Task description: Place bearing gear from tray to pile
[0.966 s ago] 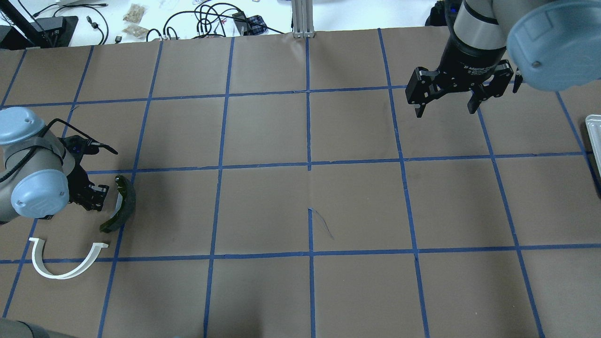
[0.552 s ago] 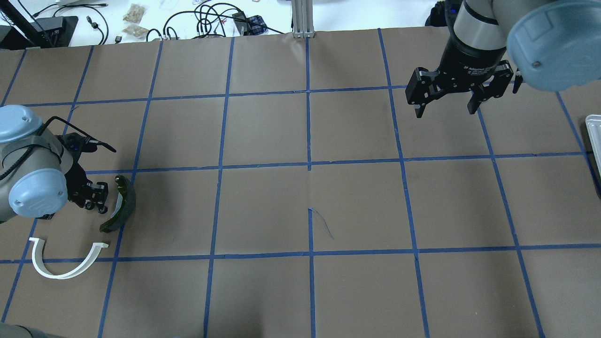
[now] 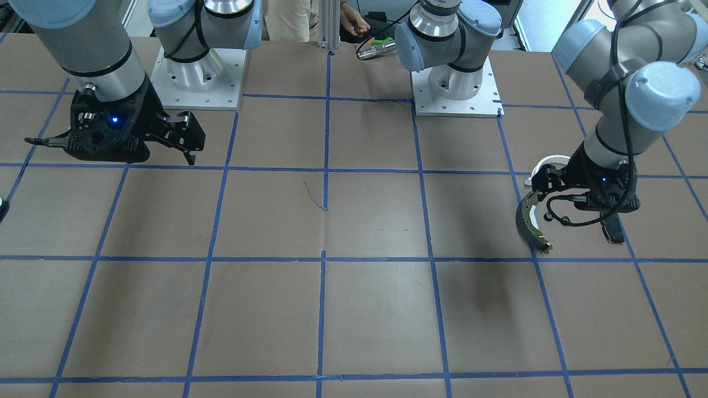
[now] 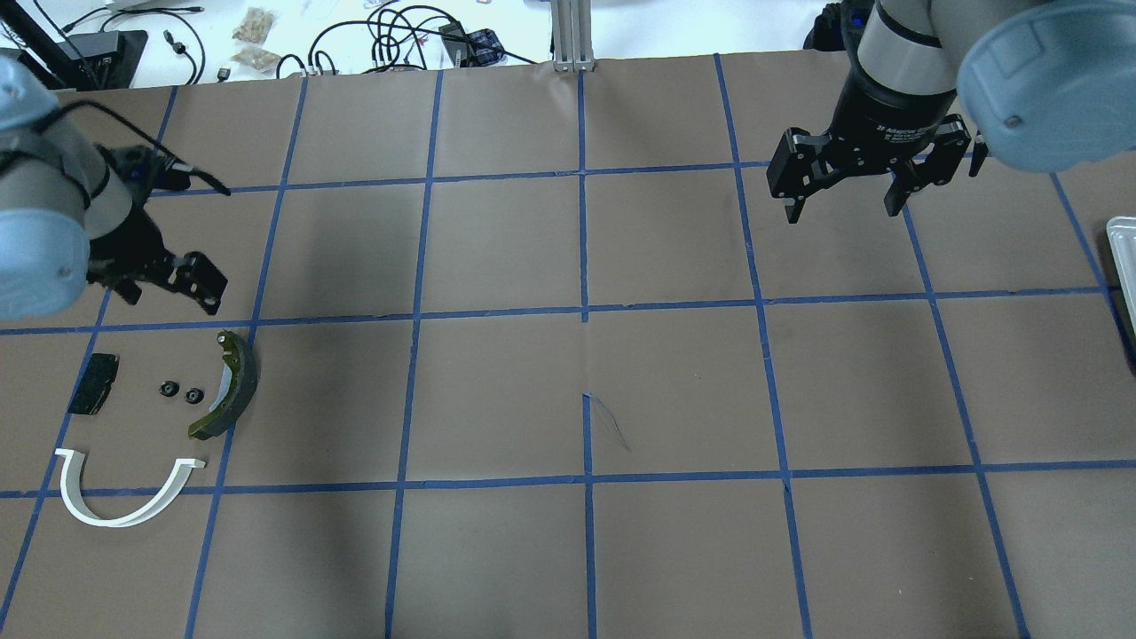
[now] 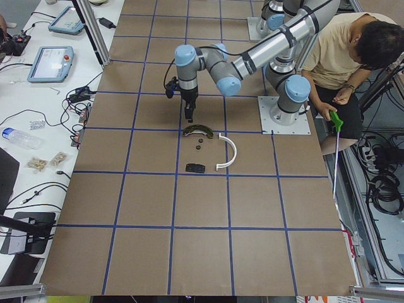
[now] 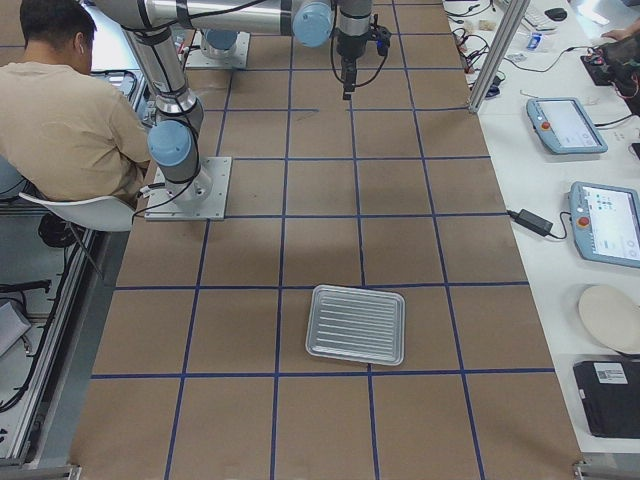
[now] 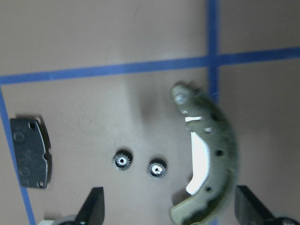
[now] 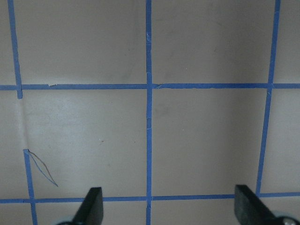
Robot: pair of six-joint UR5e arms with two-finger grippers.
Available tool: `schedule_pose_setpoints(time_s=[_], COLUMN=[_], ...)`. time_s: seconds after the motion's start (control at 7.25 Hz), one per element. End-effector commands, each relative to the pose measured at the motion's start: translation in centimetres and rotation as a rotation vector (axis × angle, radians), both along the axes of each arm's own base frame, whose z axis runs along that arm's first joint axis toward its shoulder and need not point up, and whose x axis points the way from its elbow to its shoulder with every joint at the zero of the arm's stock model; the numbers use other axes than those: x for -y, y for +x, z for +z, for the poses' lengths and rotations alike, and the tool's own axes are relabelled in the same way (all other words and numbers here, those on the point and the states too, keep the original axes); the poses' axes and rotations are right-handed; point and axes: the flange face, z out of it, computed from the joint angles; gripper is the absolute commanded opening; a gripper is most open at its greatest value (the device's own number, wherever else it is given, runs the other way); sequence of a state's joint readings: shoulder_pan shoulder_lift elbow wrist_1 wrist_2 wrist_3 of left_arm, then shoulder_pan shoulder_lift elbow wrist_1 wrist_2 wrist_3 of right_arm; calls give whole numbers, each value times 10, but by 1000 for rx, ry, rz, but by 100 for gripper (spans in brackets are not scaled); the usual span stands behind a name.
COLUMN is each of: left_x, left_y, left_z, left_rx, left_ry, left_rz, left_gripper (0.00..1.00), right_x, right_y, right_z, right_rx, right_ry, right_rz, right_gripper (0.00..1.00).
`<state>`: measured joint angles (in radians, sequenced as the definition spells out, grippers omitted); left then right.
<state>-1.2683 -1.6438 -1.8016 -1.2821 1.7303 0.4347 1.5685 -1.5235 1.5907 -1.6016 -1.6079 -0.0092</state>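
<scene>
Gears: two small black toothed bearing gears (image 7: 122, 161) (image 7: 156, 168), side by side on the brown tabletop (image 4: 674, 390), within the pile.
Pile neighbours: one black rectangular pad (image 4: 93, 384), one dark curved brake shoe (image 4: 232, 390), one white semicircular arc bracket (image 4: 124, 493); the gears lie between pad and shoe.
Tray: one ribbed silver metal tray (image 6: 356, 324), well apart from the pile.
Left end effector (image 4: 164, 288): fingers spread, empty, raised over the pile.
Right end effector (image 4: 843, 209): fingers spread, empty.

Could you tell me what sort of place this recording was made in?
Probably a robotics lab workcell: two arm base plates bolted to a table marked with a blue tape grid, teach pendants on the side bench, and a seated operator alongside.
</scene>
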Motion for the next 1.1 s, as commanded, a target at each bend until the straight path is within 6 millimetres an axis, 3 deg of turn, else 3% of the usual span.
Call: schedule_pose_setpoints(time_s=[0.0,0.14,0.41,0.55,0.97], left_x=[-3,-13,-27,-19,-21], left_y=[-119,-153,-181,-185,-185], left_z=[108,117,117,108,108], left_rx=[-42,-51,-105,-143,-146], left_ry=[-68,-89,-87,-75,-93], left_rz=[53,124,109,113,115], left_gripper=[100,100,100,100,100], right_x=[0,0,0,0,0], right_y=[0,0,0,0,0], right_z=[0,0,0,0,0], right_rx=[-1,0,0,0,0], right_ry=[0,0,0,0,0], right_rz=[1,1,1,1,2], right_gripper=[100,100,100,100,100])
